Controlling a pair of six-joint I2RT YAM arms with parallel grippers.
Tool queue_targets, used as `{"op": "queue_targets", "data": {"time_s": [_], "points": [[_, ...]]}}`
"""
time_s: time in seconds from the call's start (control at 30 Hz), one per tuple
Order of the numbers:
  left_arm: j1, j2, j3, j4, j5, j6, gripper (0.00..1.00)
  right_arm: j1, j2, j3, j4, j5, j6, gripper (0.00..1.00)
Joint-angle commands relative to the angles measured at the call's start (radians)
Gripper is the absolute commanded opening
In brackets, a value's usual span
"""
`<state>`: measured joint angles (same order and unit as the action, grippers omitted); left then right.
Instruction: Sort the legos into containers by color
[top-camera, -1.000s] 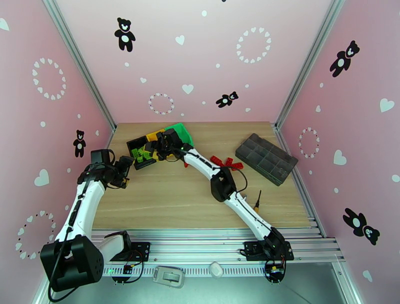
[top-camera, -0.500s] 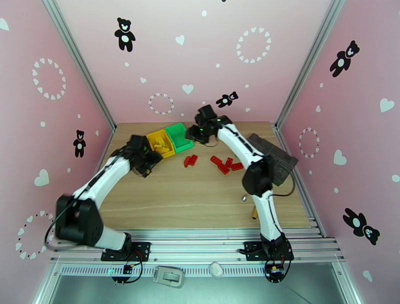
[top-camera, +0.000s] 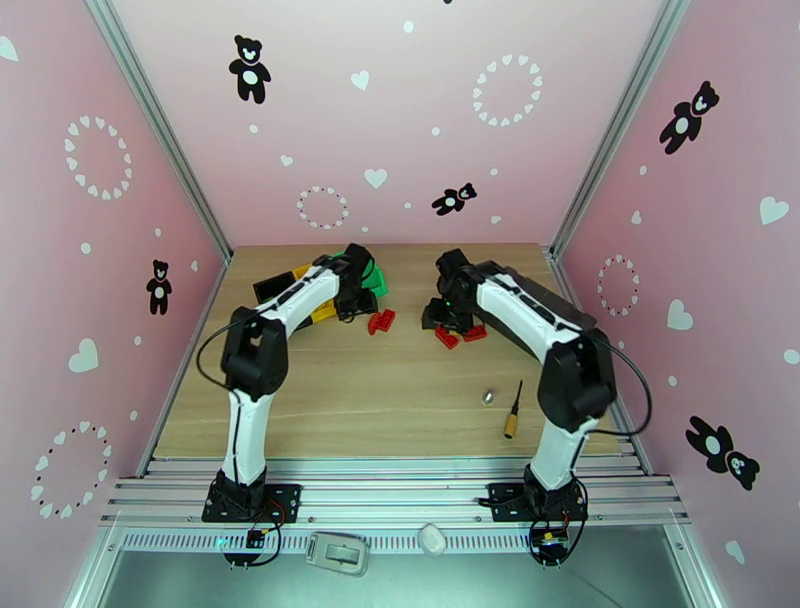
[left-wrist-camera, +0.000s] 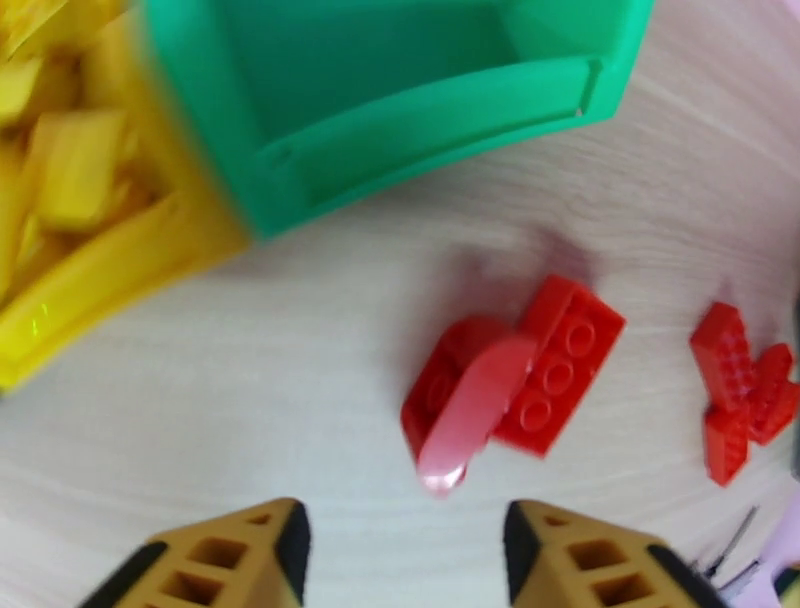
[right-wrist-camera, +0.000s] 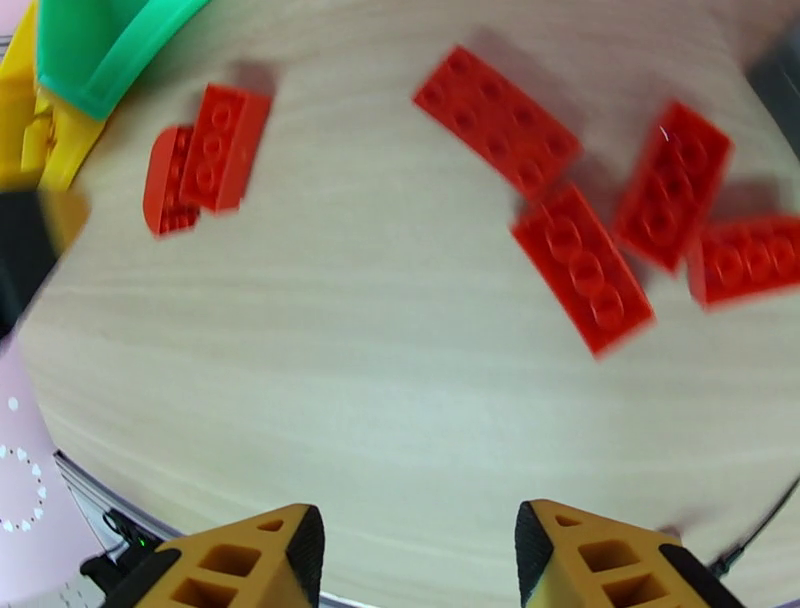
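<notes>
Once swung in from last second's spots, parks left gripper (left-wrist-camera: 400, 545) and right gripper (right-wrist-camera: 415, 545), both splayed empty, above red legos (right-wrist-camera: 500, 120) left to sort.

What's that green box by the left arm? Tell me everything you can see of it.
The green bin is a small open-top box of smooth, shiny-looking plastic with straight walls and a thicker rim. It stands upright on the wooden table, one side against the yellow bin, which holds yellow bricks. What shows of its inside is bare. Two red bricks lie on the table just in front of it, not touching it.
</notes>
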<state>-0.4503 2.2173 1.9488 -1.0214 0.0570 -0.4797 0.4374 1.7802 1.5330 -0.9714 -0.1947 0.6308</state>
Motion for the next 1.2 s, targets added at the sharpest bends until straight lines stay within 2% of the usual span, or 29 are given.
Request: {"op": "queue_targets", "data": {"time_s": [0.0,0.17,0.37,0.53,0.7,1.17], "points": [[-0.013,0.047,0.074,-0.095,-0.042,0.091,0.53,-0.002,-0.062,-0.054,0.026,0.007,0.029,0.56],[-0.040,0.042,0.038,-0.075,-0.039,0.141,0.57,-0.001,-0.080,-0.065,0.017,0.015,0.034,0.56],[-0.063,-0.015,-0.100,-0.010,-0.034,0.148,0.60,-0.001,-0.067,-0.053,0.030,-0.005,0.055,0.56],[-0.065,-0.006,-0.129,0.002,-0.046,0.156,0.62,0.000,-0.051,-0.033,0.036,-0.020,0.066,0.56],[-0.065,0.034,-0.066,-0.010,-0.054,0.160,0.61,0.004,-0.035,-0.027,0.035,-0.035,0.073,0.56],[-0.065,0.260,0.286,-0.157,-0.095,0.170,0.52,0.010,-0.011,0.018,0.014,-0.029,0.076,0.56]]}}
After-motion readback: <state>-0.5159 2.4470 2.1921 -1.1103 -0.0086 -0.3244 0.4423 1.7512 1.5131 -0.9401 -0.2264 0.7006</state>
